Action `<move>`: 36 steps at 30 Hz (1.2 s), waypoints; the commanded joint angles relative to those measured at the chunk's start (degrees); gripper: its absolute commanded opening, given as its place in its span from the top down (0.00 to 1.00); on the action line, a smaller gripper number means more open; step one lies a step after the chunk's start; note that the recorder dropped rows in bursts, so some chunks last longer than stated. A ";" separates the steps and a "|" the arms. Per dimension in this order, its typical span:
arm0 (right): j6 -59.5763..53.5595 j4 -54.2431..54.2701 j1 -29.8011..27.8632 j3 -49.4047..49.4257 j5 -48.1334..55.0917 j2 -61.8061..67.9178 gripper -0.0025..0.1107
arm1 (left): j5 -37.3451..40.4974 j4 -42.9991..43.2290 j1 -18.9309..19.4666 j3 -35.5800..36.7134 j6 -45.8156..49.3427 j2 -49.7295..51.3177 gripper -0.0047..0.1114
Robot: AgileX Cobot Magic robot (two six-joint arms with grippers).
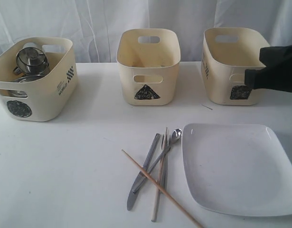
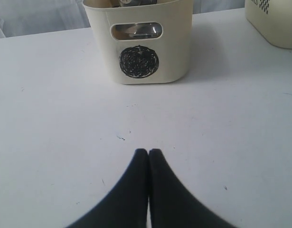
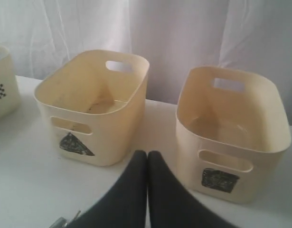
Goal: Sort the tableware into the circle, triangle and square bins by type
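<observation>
Chopsticks (image 1: 161, 189); bins (image 1: 170, 71) marked circle (image 1: 18, 108), triangle (image 1: 146, 92), square (image 1: 240, 92)

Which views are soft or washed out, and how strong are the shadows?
Exterior view: flat, even light; the plate barely stands out from the table, shadows faint. Left wrist view: the circle bin is fairly sharp, the left gripper blurred up close. Right wrist view: soft throughout, the right gripper blurred.

the white counter (image 1: 65, 180) carries three cream bins (image 1: 127, 80) in a row. nearer, a square plate (image 1: 236, 171) lies beside crossed cutlery (image 1: 146, 164) and chopsticks (image 1: 160, 188).
</observation>
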 commanded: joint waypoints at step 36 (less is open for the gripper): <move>2.50 10.66 -0.01 1.30 -2.46 -16.21 0.98 | 0.38 -0.49 0.01 0.23 -0.13 -0.54 0.96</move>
